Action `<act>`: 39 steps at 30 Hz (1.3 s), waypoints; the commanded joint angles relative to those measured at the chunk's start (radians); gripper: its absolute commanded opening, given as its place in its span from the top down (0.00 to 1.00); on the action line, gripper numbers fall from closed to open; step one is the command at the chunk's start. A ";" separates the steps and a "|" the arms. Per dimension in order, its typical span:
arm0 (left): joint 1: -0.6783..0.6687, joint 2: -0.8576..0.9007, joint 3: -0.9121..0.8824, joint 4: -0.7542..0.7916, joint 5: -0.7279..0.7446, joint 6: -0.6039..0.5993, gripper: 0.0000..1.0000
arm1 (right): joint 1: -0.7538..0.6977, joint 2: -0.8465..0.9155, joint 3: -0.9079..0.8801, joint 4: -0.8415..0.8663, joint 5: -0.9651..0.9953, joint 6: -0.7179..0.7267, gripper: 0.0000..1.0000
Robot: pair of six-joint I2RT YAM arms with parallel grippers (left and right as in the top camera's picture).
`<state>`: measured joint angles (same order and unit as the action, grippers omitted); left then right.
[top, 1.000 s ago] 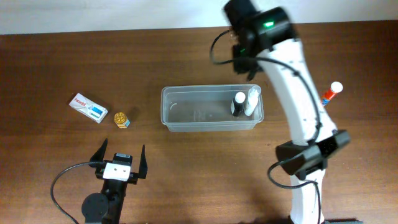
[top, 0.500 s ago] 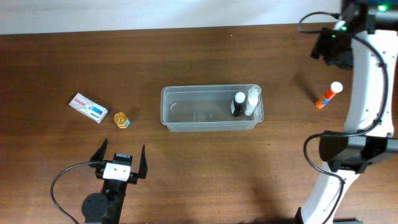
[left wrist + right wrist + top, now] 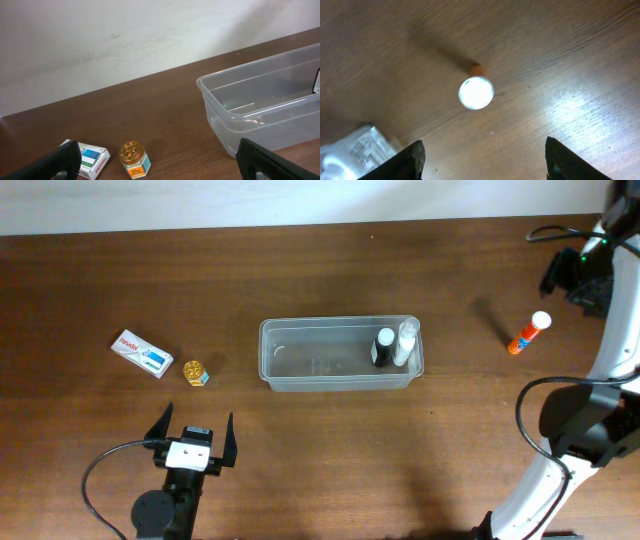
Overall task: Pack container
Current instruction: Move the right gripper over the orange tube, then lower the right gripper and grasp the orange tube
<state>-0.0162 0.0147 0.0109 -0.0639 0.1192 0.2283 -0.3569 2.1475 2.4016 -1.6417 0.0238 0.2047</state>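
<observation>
The clear plastic container (image 3: 340, 355) sits mid-table with a black bottle (image 3: 384, 346) and a white bottle (image 3: 407, 340) at its right end; it also shows in the left wrist view (image 3: 260, 107). An orange tube with a white cap (image 3: 527, 333) stands at the right; the right wrist view (image 3: 476, 91) sees it from above. My right gripper (image 3: 482, 162) is open, empty, high above that tube. My left gripper (image 3: 195, 438) is open and empty near the front edge. A small gold-lidded jar (image 3: 196, 372) and a white box (image 3: 142, 353) lie left.
In the left wrist view the jar (image 3: 134, 159) and the box (image 3: 92, 159) lie between my open fingers' line of sight, with a white wall behind the table. The right arm (image 3: 590, 430) rises at the right edge.
My right arm has swung from above the container's right end to the far right, over the orange tube. The left arm and all items have not moved.
</observation>
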 commanded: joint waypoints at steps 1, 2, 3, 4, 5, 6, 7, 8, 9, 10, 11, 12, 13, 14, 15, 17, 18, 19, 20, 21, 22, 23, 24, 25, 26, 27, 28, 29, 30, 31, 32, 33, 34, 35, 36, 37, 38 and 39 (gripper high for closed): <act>0.006 -0.009 -0.002 -0.005 -0.004 0.012 0.01 | -0.021 -0.013 -0.058 0.033 -0.021 -0.016 0.31; 0.006 -0.009 -0.002 -0.005 -0.004 0.012 0.01 | -0.022 -0.013 -0.077 0.047 -0.025 -0.018 0.31; 0.006 -0.009 -0.002 -0.005 -0.004 0.012 0.01 | -0.021 -0.013 -0.102 0.063 -0.026 -0.018 0.31; 0.006 -0.009 -0.002 -0.005 -0.004 0.012 0.01 | -0.021 -0.013 -0.121 0.076 -0.034 -0.018 0.31; 0.006 -0.009 -0.002 -0.005 -0.004 0.012 0.01 | -0.021 -0.013 -0.148 0.097 -0.047 -0.019 0.31; 0.006 -0.009 -0.002 -0.005 -0.004 0.012 0.01 | -0.021 -0.013 -0.175 0.121 -0.060 -0.030 0.31; 0.006 -0.009 -0.002 -0.005 -0.004 0.012 0.01 | -0.021 -0.013 -0.196 0.140 -0.071 -0.033 0.31; 0.006 -0.009 -0.002 -0.005 -0.004 0.012 0.01 | -0.021 -0.013 -0.220 0.161 -0.079 -0.033 0.31; 0.006 -0.009 -0.002 -0.005 -0.004 0.012 0.01 | -0.021 -0.013 -0.247 0.186 -0.082 -0.033 0.31; 0.006 -0.009 -0.002 -0.005 -0.004 0.012 0.01 | -0.021 -0.013 -0.259 0.197 -0.081 -0.033 0.31; 0.006 -0.009 -0.002 -0.005 -0.004 0.012 0.01 | -0.021 -0.013 -0.272 0.209 -0.081 -0.033 0.31; 0.006 -0.009 -0.002 -0.005 -0.004 0.012 0.01 | -0.021 -0.011 -0.288 0.224 -0.080 -0.033 0.31; 0.006 -0.009 -0.002 -0.005 -0.004 0.012 0.01 | -0.022 -0.011 -0.300 0.237 -0.080 -0.033 0.31; 0.006 -0.009 -0.002 -0.005 -0.004 0.012 0.01 | -0.023 -0.011 -0.311 0.247 -0.080 -0.033 0.31; 0.006 -0.009 -0.002 -0.005 -0.004 0.012 0.01 | -0.023 -0.011 -0.323 0.262 -0.080 -0.033 0.31; 0.006 -0.009 -0.002 -0.005 -0.004 0.012 0.01 | -0.024 -0.007 -0.339 0.281 -0.080 -0.033 0.31; 0.006 -0.009 -0.002 -0.005 -0.004 0.012 0.01 | -0.024 -0.001 -0.343 0.290 -0.080 -0.034 0.31; 0.006 -0.009 -0.002 -0.005 -0.004 0.012 0.01 | -0.024 0.003 -0.344 0.296 -0.080 -0.034 0.31; 0.006 -0.009 -0.002 -0.005 -0.004 0.012 0.01 | -0.024 0.013 -0.344 0.302 -0.080 -0.034 0.31; 0.006 -0.009 -0.002 -0.005 -0.004 0.012 0.01 | -0.024 0.018 -0.344 0.306 -0.080 -0.034 0.32; 0.006 -0.009 -0.002 -0.005 -0.004 0.012 0.01 | -0.024 0.024 -0.344 0.310 -0.079 -0.035 0.32; 0.006 -0.009 -0.002 -0.005 -0.004 0.012 0.01 | -0.024 0.031 -0.344 0.312 -0.079 -0.037 0.32; 0.006 -0.009 -0.002 -0.005 -0.004 0.012 0.01 | -0.024 0.034 -0.344 0.314 -0.079 -0.037 0.32; 0.006 -0.009 -0.002 -0.005 -0.004 0.012 0.01 | -0.024 0.042 -0.344 0.315 -0.077 -0.037 0.32; 0.006 -0.009 -0.002 -0.005 -0.004 0.012 0.01 | -0.024 0.047 -0.344 0.316 -0.077 -0.037 0.36; 0.006 -0.009 -0.002 -0.005 -0.004 0.012 0.01 | -0.024 0.052 -0.344 0.317 -0.077 -0.037 0.38; 0.006 -0.009 -0.002 -0.005 -0.004 0.012 0.01 | -0.024 0.060 -0.344 0.316 -0.077 -0.037 0.39; 0.006 -0.009 -0.002 -0.005 -0.004 0.012 0.01 | -0.024 0.066 -0.344 0.316 -0.077 -0.036 0.40; 0.006 -0.009 -0.002 -0.005 -0.004 0.012 0.01 | -0.024 0.071 -0.344 0.316 -0.077 -0.037 0.41; 0.006 -0.009 -0.002 -0.005 -0.004 0.012 0.01 | -0.023 0.077 -0.344 0.317 -0.077 -0.037 0.41; 0.006 -0.009 -0.002 -0.005 -0.004 0.012 0.01 | -0.023 0.082 -0.344 0.317 -0.077 -0.036 0.41; 0.006 -0.009 -0.002 -0.005 -0.004 0.012 0.01 | -0.023 0.085 -0.344 0.316 -0.077 -0.036 0.41; 0.006 -0.009 -0.002 -0.005 -0.004 0.012 0.01 | -0.023 0.087 -0.344 0.316 -0.077 -0.036 0.41; 0.006 -0.009 -0.002 -0.005 -0.004 0.012 0.01 | -0.023 0.087 -0.344 0.317 -0.077 -0.036 0.42; 0.006 -0.009 -0.002 -0.005 -0.004 0.012 0.01 | -0.023 0.087 -0.344 0.318 -0.077 -0.036 0.43; 0.006 -0.009 -0.002 -0.005 -0.004 0.012 0.00 | -0.023 0.087 -0.344 0.318 -0.077 -0.036 0.45; 0.006 -0.009 -0.002 -0.005 -0.004 0.012 0.00 | -0.023 0.087 -0.344 0.318 -0.077 -0.036 0.48; 0.006 -0.009 -0.002 -0.005 -0.004 0.012 0.01 | -0.023 0.087 -0.344 0.317 -0.077 -0.036 0.50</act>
<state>-0.0162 0.0147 0.0109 -0.0639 0.1192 0.2283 -0.3790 2.2269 2.0644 -1.3266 -0.0475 0.1734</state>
